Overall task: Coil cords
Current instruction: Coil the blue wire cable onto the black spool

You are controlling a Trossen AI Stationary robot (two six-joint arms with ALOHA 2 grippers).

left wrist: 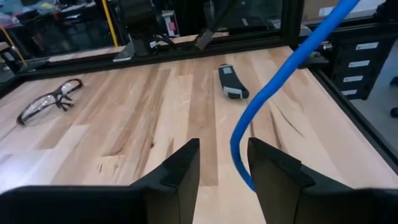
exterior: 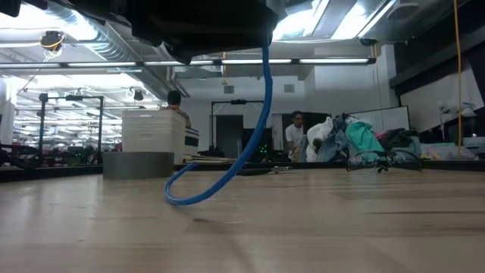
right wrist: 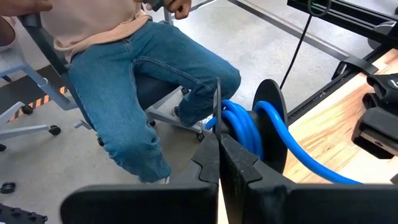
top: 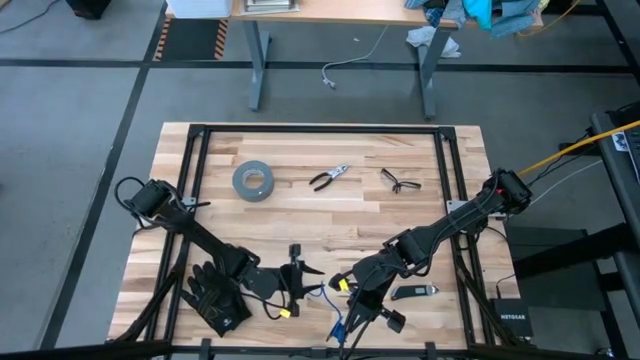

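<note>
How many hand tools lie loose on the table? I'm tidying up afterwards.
2: the pliers lie mid-table beside the grey tape roll, and a folding knife lies near the right arm. The arms may hide others.

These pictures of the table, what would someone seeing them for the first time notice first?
The bright blue cable stands out first: it hangs from above and loops onto the wooden table near its front edge, where both arms meet. The right gripper, its fingers shut, sits against a coil of that cable, and the left gripper has its fingers apart beside a strand of it. Farther back lie a grey tape roll, pliers and glasses.
</note>
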